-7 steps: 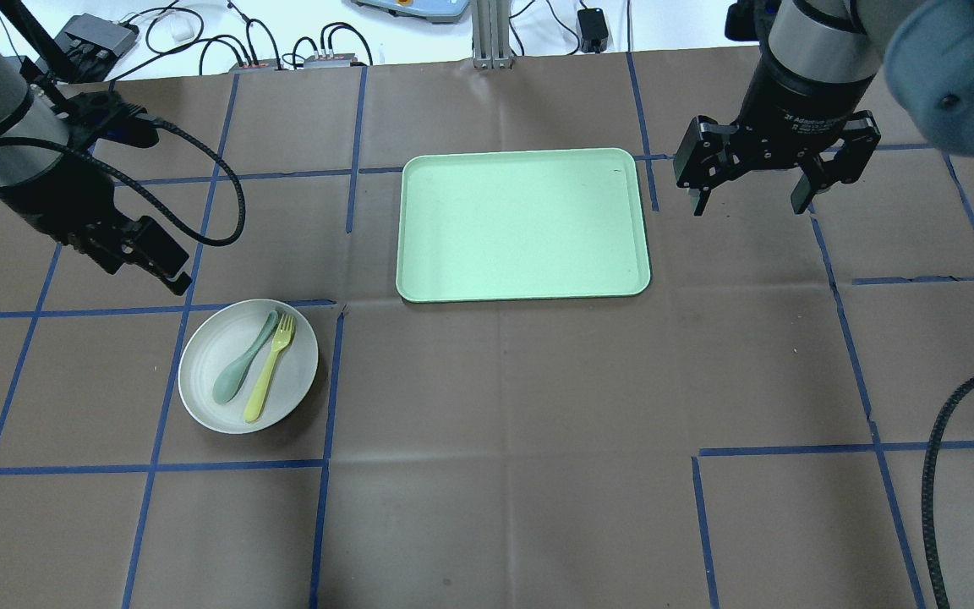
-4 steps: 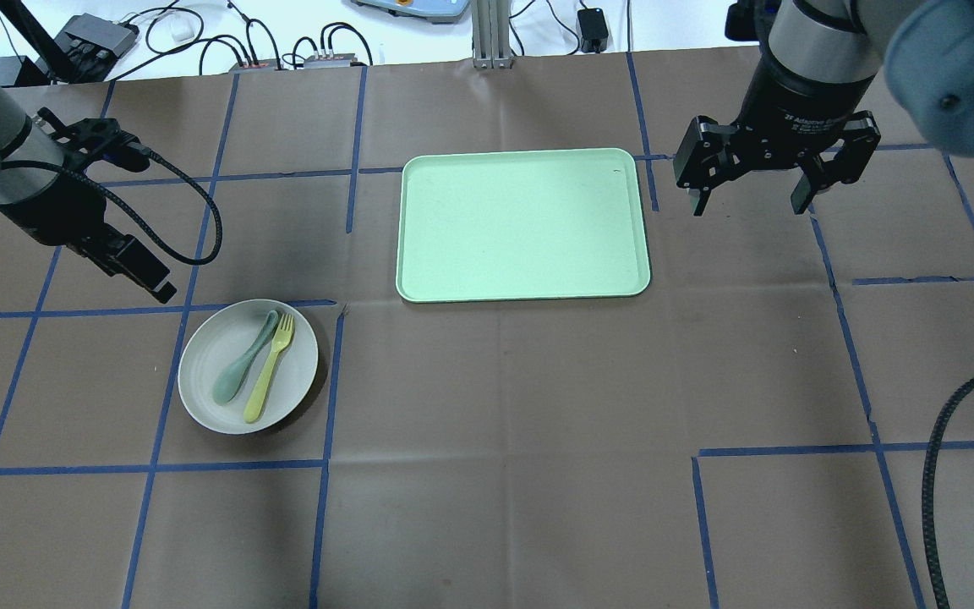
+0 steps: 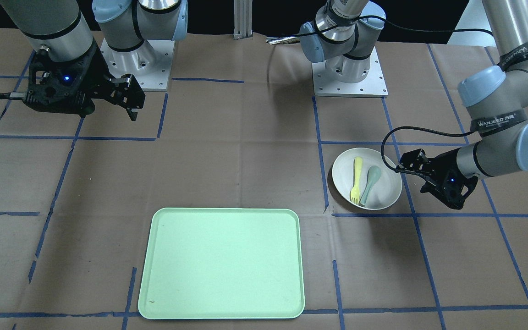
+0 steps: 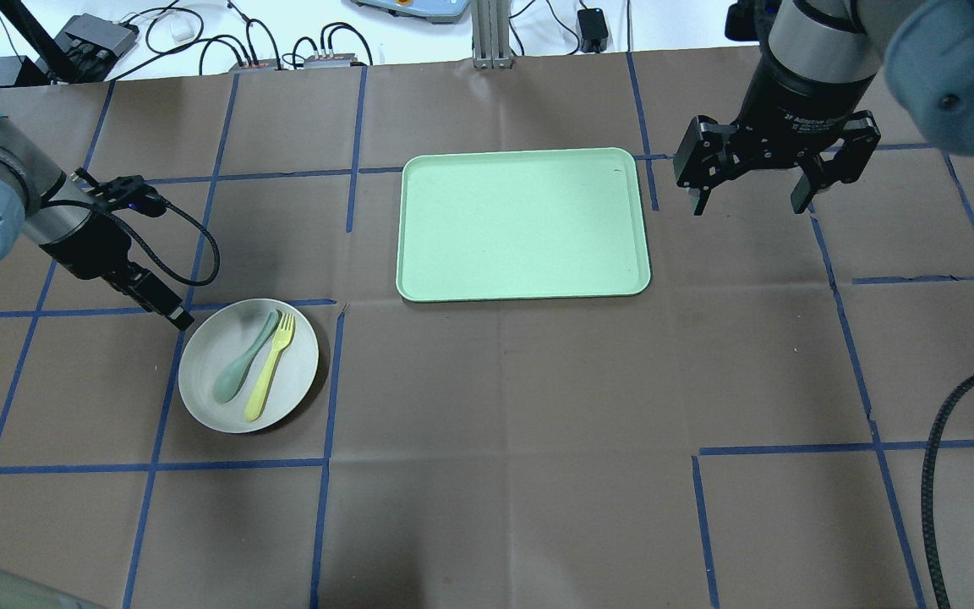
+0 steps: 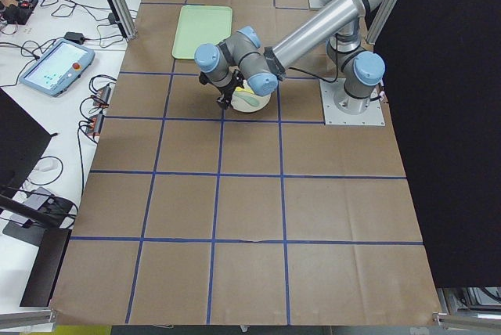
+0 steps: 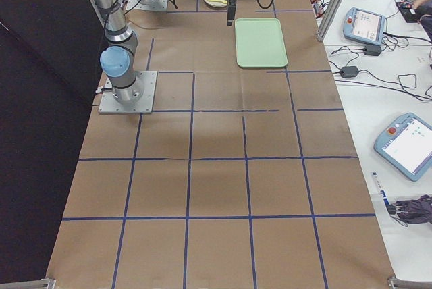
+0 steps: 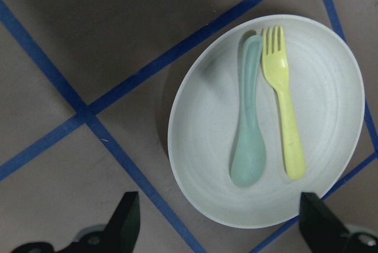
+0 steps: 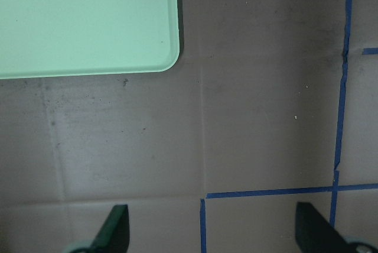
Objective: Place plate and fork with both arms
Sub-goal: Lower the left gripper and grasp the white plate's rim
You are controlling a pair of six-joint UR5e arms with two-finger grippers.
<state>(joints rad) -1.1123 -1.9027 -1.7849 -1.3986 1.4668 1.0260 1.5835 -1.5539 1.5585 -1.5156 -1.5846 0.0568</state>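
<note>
The off-white plate [image 4: 294,376] lies on the table at the near left. The pale-yellow fork [image 4: 270,369] lies in it beside a grey-green spoon [image 4: 241,361]. They also show in the left wrist view: the plate [image 7: 319,105], the fork [image 7: 284,102], the spoon [image 7: 249,129]. My left gripper [image 4: 179,319] is open and empty, low by the plate's far-left rim; in its wrist view the left gripper [image 7: 218,206] has its fingers either side of the plate. My right gripper [image 4: 749,203] is open and empty, hovering right of the tray.
A mint-green tray [image 4: 523,224] lies at the table's far middle; its corner shows in the right wrist view [image 8: 88,22]. Blue tape lines cross the brown table cover. Cables and boxes lie beyond the far edge. A black hose [image 4: 935,457] hangs at the near right.
My left arm has swung down and toward me, bringing its gripper from the far left to the plate's rim. The right arm, plate, fork and tray have not moved.
</note>
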